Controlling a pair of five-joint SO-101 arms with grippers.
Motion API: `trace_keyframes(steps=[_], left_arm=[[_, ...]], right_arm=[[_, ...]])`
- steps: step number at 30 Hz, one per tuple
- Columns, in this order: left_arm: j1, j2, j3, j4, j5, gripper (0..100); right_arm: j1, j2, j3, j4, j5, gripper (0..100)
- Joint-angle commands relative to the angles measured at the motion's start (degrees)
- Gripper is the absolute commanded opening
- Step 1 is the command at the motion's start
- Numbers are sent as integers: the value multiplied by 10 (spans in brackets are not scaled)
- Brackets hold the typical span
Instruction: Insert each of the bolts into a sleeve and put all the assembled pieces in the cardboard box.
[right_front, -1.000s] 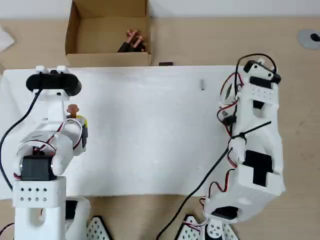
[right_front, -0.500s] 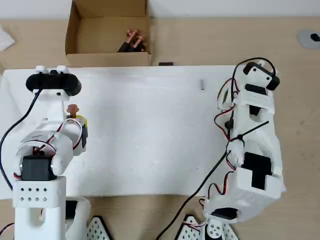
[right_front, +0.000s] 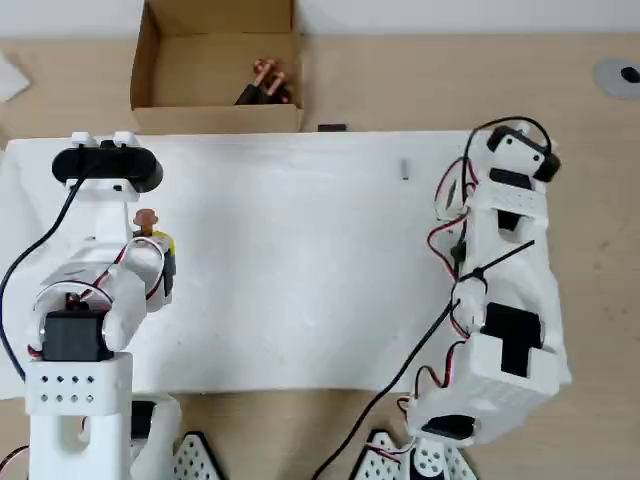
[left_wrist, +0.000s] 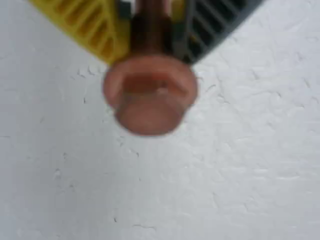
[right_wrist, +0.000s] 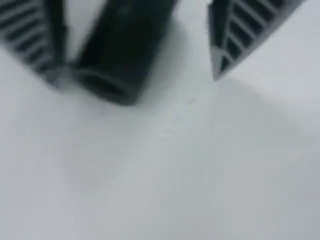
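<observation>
left arm (right_front: 90, 290) folded over mat (right_front: 300, 260), left gripper (left_wrist: 150, 40) clamped on bolt (left_wrist: 149, 95), right arm (right_front: 505, 280) stretched forward, right gripper (right_wrist: 137, 72) wide around sleeve (right_wrist: 120, 55)

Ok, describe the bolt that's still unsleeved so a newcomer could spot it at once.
On the white mat, look at its left side, where the left gripper is shut on the bolt. It is bare copper with a round flanged head, unlike the pieces in the box, which carry black sleeves.

The arms (right_front: 80, 400) are white plastic with black servos (right_front: 70, 335), red-black cables (right_front: 420, 347) and a yellow-and-black ribbed left tool (left_wrist: 152, 47).
</observation>
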Motion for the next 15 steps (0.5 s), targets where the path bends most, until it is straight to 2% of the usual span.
trace_keyframes(steps=[1,6,15], left_arm=[[9,-11,-5,1,-4,6],[9,-11,-9,23,-4,6],[8,-12,-9,33,-4,6]], right_arm=[[-36,5,-1,-5,-1,45],[-36,5,-1,-4,17,31],[-37,8,-43,76,69,15]])
